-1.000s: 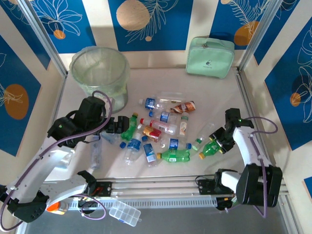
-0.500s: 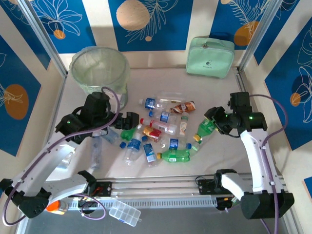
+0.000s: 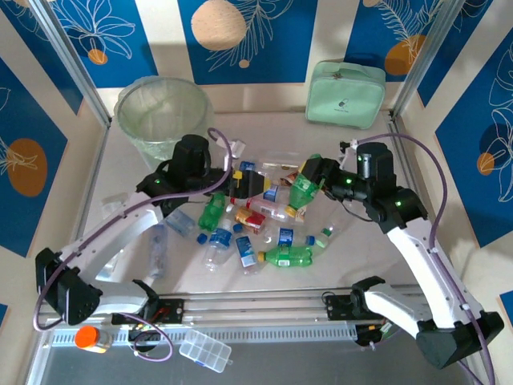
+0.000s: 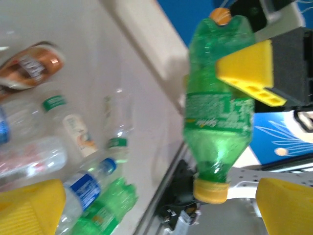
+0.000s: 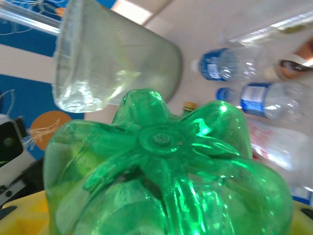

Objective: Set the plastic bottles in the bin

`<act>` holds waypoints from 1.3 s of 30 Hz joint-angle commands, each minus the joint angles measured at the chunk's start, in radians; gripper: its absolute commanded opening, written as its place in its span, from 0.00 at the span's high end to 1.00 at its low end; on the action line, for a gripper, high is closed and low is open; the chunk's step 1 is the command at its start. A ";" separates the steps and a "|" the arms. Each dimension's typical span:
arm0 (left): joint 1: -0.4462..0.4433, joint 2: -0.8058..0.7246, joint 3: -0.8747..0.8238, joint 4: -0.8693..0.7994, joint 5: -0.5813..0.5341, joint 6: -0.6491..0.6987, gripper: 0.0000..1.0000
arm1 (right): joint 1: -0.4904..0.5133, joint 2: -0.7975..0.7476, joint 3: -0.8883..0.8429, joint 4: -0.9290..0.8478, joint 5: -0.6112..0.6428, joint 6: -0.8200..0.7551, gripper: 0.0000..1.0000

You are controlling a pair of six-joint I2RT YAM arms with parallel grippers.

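Our right gripper point(image 3: 314, 178) clamps a glossy green plastic bottle point(image 3: 302, 195), petal-bottomed and orange-capped, above the scattered clear bottles point(image 3: 264, 210). Our left gripper point(image 3: 250, 186) gapes wide over that pile. The round translucent bin point(image 3: 172, 148) stands back-left.

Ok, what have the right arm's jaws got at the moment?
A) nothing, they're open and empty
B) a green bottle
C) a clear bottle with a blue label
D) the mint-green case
B: the right jaws are clamped on the green bottle; the left wrist view shows a yellow pad pressed into its side, with its orange cap pointing down.
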 commanded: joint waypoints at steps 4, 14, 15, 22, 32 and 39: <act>-0.044 0.073 -0.003 0.299 0.175 -0.112 0.01 | 0.011 0.046 0.014 0.214 -0.062 0.009 0.53; -0.068 0.179 0.012 0.443 0.203 -0.177 0.01 | 0.016 0.085 -0.016 0.372 -0.154 0.111 0.53; -0.068 0.185 0.015 0.451 0.204 -0.184 0.02 | 0.018 0.089 -0.017 0.382 -0.159 0.116 0.53; -0.068 0.209 0.036 0.478 0.188 -0.197 0.06 | 0.056 0.131 0.025 0.363 -0.184 0.074 0.54; -0.064 0.225 0.054 0.483 0.189 -0.193 0.29 | 0.064 0.148 0.047 0.335 -0.203 0.048 0.56; -0.059 0.214 0.055 0.475 0.185 -0.179 0.48 | 0.068 0.146 0.053 0.301 -0.202 0.023 0.54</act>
